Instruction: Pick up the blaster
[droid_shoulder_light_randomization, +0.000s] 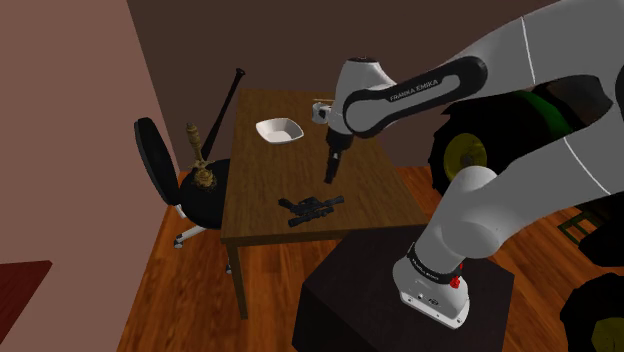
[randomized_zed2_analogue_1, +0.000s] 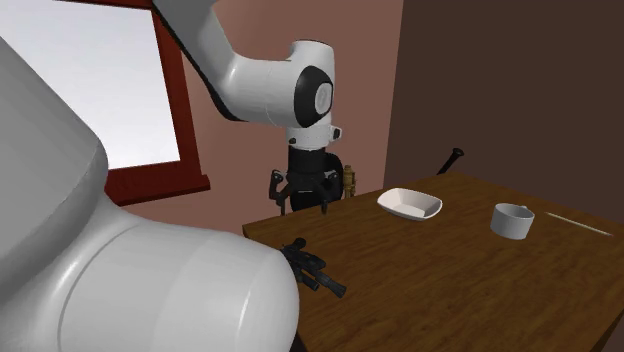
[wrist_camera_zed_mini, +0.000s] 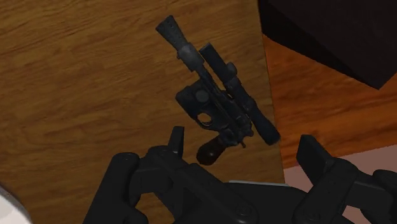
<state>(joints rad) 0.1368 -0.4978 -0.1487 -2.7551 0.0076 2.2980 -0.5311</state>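
I've got the all-black two-finger gripper (wrist_camera_zed_mini: 242, 141) hanging above the brown wooden table (droid_shoulder_light_randomization: 262, 185), fingers spread wide, clasping nothing. The black pistol-shaped blaster (wrist_camera_zed_mini: 219, 102), scope on top, brownish grip, lies flat near the table edge beside the dark box stand (droid_shoulder_light_randomization: 350, 290). It looks rigid, lumpy and probably light. I'd pinch across the boxy body, not the thin barrel.

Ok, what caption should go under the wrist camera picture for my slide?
Open jaws hover over the black blaster lying near the edge of the wooden table.
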